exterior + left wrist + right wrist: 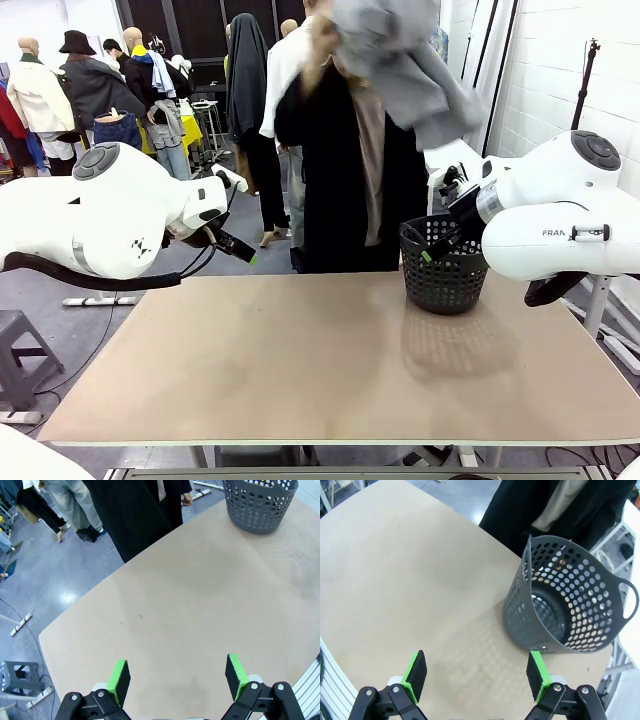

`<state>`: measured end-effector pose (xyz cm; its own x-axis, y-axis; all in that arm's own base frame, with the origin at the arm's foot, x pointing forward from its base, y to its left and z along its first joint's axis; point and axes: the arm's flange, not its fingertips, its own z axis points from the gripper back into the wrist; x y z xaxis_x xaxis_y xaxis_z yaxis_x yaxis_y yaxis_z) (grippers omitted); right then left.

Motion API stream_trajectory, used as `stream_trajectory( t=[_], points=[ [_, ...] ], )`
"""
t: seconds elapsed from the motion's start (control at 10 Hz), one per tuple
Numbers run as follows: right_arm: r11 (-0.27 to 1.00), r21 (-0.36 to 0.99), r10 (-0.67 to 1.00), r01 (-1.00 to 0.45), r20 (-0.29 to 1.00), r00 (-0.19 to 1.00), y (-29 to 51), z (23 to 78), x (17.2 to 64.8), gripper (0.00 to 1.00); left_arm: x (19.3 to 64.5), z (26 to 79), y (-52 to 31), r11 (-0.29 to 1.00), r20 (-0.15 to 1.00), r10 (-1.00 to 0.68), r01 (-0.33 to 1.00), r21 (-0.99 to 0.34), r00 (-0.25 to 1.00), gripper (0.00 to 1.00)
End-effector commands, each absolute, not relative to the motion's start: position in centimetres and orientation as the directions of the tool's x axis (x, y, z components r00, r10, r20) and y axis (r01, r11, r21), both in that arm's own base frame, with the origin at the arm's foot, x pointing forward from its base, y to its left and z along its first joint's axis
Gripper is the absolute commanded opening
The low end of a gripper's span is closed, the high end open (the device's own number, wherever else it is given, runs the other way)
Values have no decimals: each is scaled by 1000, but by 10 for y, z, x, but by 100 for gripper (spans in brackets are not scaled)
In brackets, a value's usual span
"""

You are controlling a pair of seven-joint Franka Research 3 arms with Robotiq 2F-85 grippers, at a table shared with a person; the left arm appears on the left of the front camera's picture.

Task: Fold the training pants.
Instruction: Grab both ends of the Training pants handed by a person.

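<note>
The person at the far side of the table holds the light grey training pants [400,55] bunched up high in the air, above the table's far edge. My left gripper [237,250] hangs over the table's far left corner, and in the left wrist view the left gripper [178,676] stands open over bare tabletop. My right gripper [437,248] is raised beside the black basket, and in the right wrist view the right gripper [477,672] is open with nothing between its green pads.
A black perforated basket [443,264] stands at the far right of the tan table [300,370]; it also appears as the basket [260,502] and the basket [570,600]. The person in black [350,170] stands at the far edge. A stool [17,677] stands on the floor.
</note>
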<state>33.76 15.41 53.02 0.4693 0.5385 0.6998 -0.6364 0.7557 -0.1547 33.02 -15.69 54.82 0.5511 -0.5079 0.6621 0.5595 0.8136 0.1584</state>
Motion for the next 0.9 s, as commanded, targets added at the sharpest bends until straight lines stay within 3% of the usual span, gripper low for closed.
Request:
stream_trajectory(
  t=[0.0,0.8],
  points=[
    [757,-155,538,-635,700,470,153,530,338,100,331,548,-157,814,661,-508,559,158,552,100],
    [757,-155,538,-635,700,470,153,530,338,100,331,548,-157,814,661,-508,559,158,552,100]
  ],
)
